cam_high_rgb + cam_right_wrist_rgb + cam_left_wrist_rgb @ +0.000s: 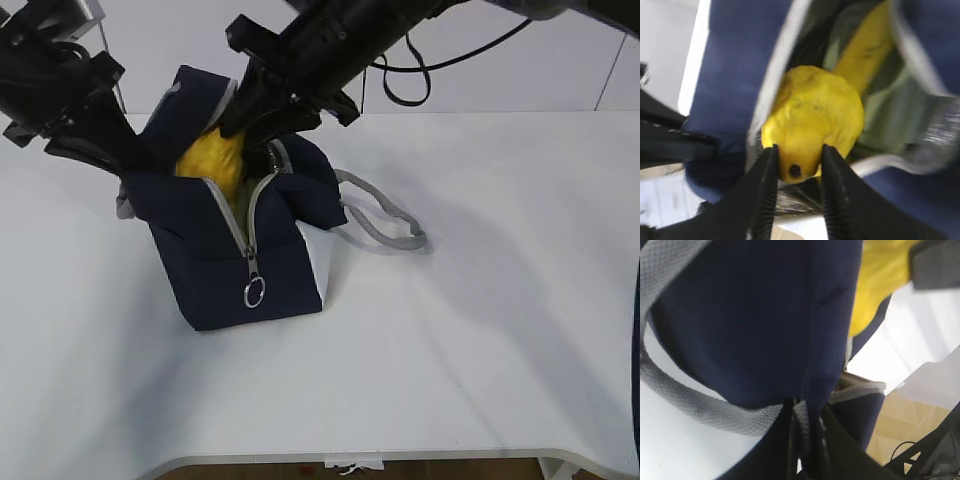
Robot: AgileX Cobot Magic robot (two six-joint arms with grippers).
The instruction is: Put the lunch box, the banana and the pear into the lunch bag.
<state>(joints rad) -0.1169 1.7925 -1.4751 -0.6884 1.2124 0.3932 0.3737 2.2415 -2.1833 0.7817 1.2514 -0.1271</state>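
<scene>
Pear (812,125) sits in the lunch bag (235,270) mouth, neck pinched by the right gripper (797,172) — banana (865,47) already inside. Left gripper (807,440), clamped on the bag's edge, holds it open. Risk — pear catches on the zipper trim if released now, rolling out.

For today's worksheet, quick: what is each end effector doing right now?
Left end effector: closed, pinching the lunch bag edge.
Right end effector: closed on the pear at the bag's opening.
</scene>
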